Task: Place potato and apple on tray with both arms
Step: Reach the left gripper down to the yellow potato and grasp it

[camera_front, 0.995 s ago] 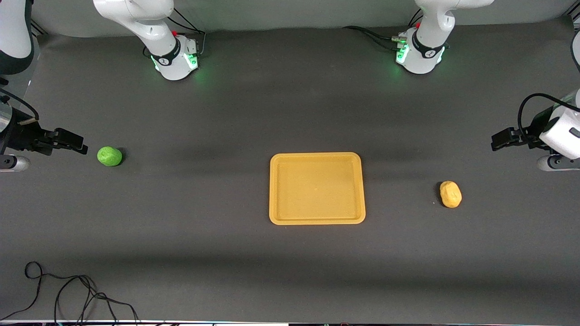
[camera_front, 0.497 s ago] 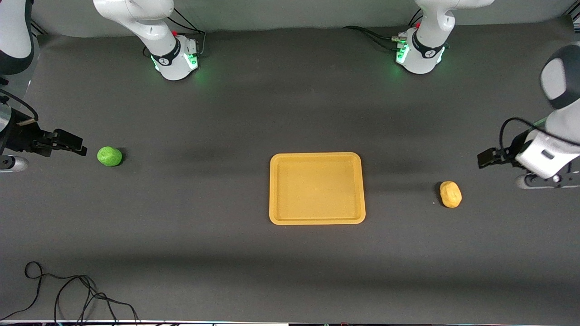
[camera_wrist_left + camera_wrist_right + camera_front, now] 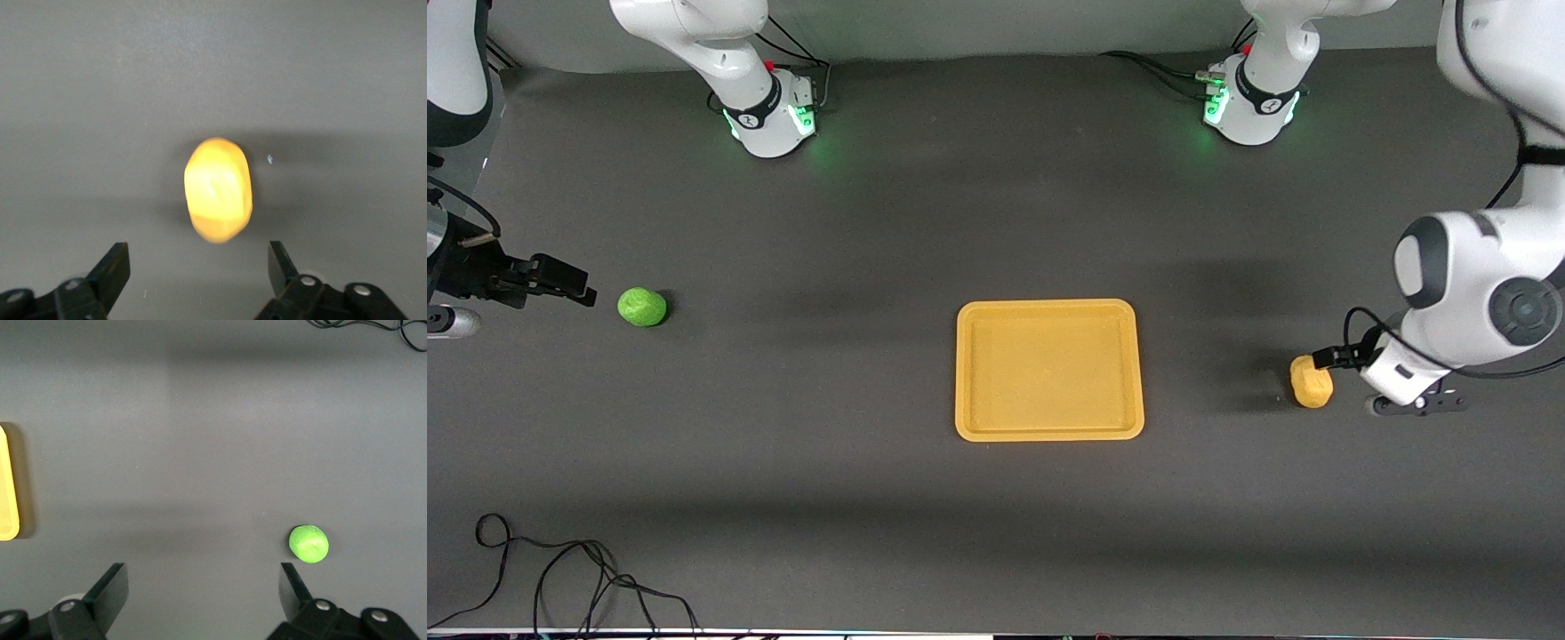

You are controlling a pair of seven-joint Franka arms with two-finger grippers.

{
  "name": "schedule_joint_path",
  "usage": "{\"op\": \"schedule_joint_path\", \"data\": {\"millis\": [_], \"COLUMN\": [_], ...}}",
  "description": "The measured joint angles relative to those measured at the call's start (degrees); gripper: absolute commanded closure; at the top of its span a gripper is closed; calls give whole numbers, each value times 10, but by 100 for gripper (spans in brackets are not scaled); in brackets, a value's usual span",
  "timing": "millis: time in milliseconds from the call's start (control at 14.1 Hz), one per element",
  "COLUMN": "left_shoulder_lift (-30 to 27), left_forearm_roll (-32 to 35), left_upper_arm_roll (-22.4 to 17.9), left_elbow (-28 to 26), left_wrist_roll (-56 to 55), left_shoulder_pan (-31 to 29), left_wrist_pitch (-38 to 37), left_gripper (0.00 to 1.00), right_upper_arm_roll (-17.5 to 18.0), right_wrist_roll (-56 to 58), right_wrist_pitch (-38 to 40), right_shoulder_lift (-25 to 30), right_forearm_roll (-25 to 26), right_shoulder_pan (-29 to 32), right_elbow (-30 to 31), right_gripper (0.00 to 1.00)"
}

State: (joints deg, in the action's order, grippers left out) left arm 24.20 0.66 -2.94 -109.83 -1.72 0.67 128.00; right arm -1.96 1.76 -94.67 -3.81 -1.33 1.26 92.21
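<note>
The yellow-orange potato (image 3: 1311, 382) lies on the dark table toward the left arm's end, apart from the tray (image 3: 1049, 433). My left gripper (image 3: 1327, 358) is open and still well above the potato; in the left wrist view the potato (image 3: 218, 189) lies just ahead of the open left gripper (image 3: 199, 261). The green apple (image 3: 641, 307) lies toward the right arm's end. My right gripper (image 3: 578, 283) is open and empty beside it; in the right wrist view the apple (image 3: 309, 543) sits off one finger of the gripper (image 3: 203, 581). The tray (image 3: 7, 487) holds nothing.
The two arm bases (image 3: 769, 116) (image 3: 1249, 107) stand along the table's farthest edge from the front camera. A loose black cable (image 3: 560, 569) lies at the near corner at the right arm's end; it also shows in the right wrist view (image 3: 367, 325).
My left arm has swung down and in from the table's end until its open gripper is above the potato. The right gripper has barely moved.
</note>
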Motion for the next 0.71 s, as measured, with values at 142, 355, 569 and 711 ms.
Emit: {"op": "schedule_joint_path", "data": {"millis": [142, 355, 569, 711], "left_shoulder_lift": [47, 67, 67, 67], "left_forearm_roll": [0, 0, 0, 0], "left_upper_arm_roll": [0, 2, 2, 3], "left_elbow": [1, 3, 3, 4], "left_wrist_roll": [0, 0, 0, -1], "left_shoulder_pan": [0, 0, 0, 0], "left_wrist_pitch": [50, 66, 65, 63], "left_gripper": [1, 11, 47, 68], "right_upper_arm_roll": [0, 0, 0, -1], "right_wrist_roll": [0, 0, 0, 0], "right_wrist_pitch": [0, 0, 0, 0], "right_shoulder_lift": [0, 0, 0, 0], "right_forearm_roll": [0, 0, 0, 0], "right_shoulder_pan": [0, 0, 0, 1], "right_elbow": [0, 0, 0, 0], "right_gripper": [0, 0, 0, 0]}}
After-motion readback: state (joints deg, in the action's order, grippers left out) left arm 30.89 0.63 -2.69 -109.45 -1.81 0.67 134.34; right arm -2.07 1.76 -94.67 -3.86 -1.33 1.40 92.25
